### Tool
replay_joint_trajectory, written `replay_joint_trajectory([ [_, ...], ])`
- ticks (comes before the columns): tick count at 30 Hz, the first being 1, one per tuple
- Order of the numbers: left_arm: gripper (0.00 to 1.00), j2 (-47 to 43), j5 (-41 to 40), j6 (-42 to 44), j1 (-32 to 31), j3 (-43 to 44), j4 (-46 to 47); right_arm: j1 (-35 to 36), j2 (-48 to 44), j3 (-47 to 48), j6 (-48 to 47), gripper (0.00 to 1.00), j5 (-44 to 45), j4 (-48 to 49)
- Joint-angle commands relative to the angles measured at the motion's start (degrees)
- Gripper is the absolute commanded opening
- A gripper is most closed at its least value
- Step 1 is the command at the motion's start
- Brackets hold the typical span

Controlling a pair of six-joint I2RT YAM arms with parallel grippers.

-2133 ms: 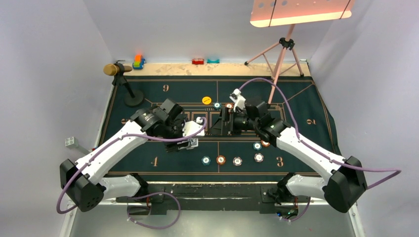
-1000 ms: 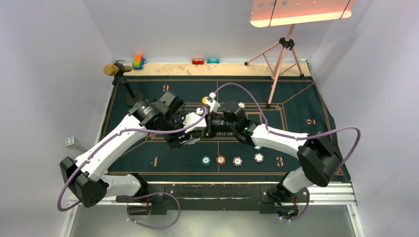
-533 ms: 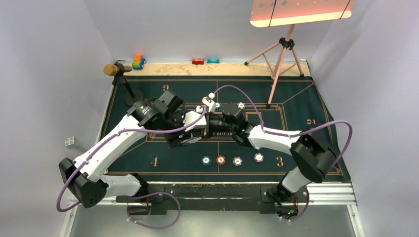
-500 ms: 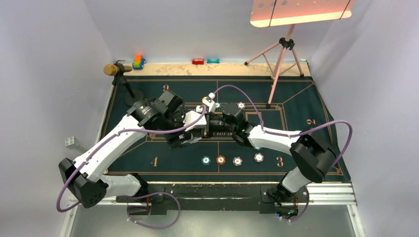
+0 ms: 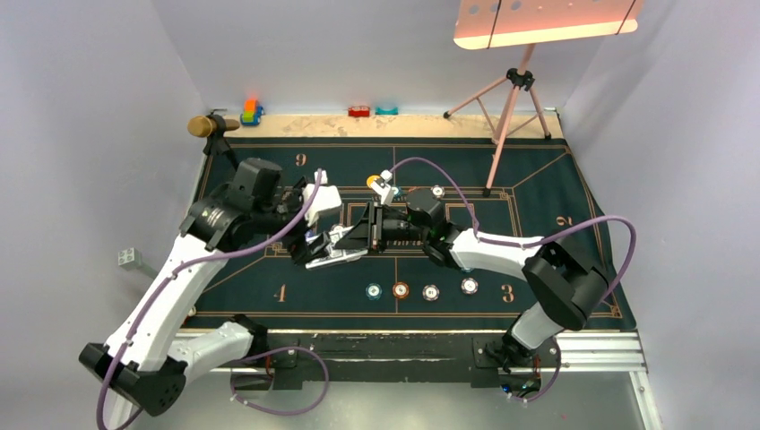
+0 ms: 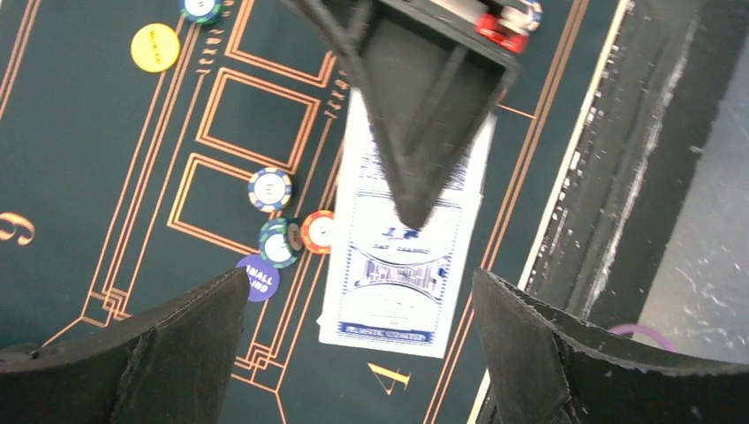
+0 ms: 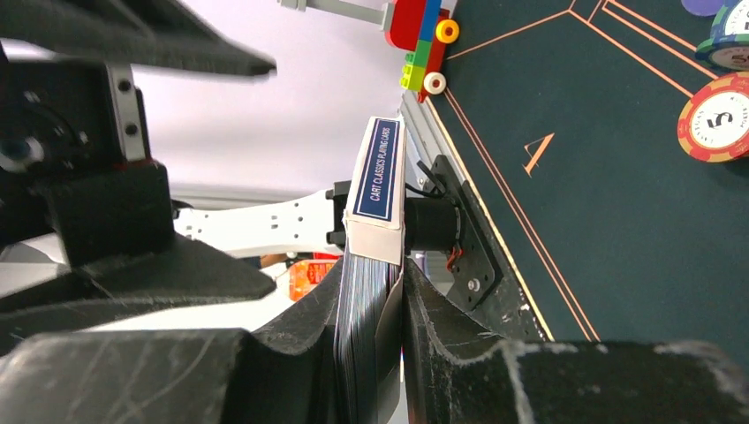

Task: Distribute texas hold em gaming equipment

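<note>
The right pincer (image 5: 369,229) is clamped on the deck of playing cards (image 7: 374,177). Its two fingers (image 7: 300,344) press flat against the deck's broad faces, and the narrow edge with its navy label strip sticks out past their tips. The left pincer (image 5: 328,247) stands wide apart and holds nothing. It meets the right pincer almost tip to tip above the dark green mat (image 5: 538,193), which covers most of the counter (image 5: 305,125). In the left wrist view the deck hangs in the gap between the left pincer's fingers (image 6: 177,344), blue back up and clear of both, with one black finger of the right pincer lying across its upper half. On the mat below, toward the finger at the left of that view, three chips sit bunched together: a blue-and-white striped chip (image 6: 269,189), a teal chip (image 6: 280,242) and an orange chip (image 6: 318,231). The teal and orange chips touch, and the deck's long edge hides part of the orange one. A purple disc (image 6: 256,276) lies just beside the teal chip, nearer that finger's tip. A yellow disc (image 6: 155,47) lies well beyond the left pincer on the same side. From above, a row of four chips (image 5: 401,289) lies on the mat between the two pincers and the arm bases, well apart from both. In the right wrist view a small toy of red, blue and green blocks (image 7: 419,35) sits past the deck's outer end.
</note>
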Motion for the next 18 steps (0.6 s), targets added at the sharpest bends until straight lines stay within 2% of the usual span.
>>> replay_joint_trajectory([
  [1,1.0,-3.2,11.3,6.2,1.5,-5.6,2.6,-0.3,1.1,4.6,0.5,0.2,-2.1,2.2],
  [3,1.0,-3.3,12.4,7.5,1.5,-7.5,3.5,-0.3,1.0,6.0,-1.4,0.2,-1.7,-0.9],
  [7,1.0,-1.8,11.6,10.6,1.5,-9.8,5.7,-0.3,1.4,6.6,-0.7,0.2,-2.4,0.0],
  [18,0.98,-0.1,11.1,13.5,1.5,-8.8,6.4,-0.3,0.9,8.3,-0.9,0.2,-1.9,-2.9],
])
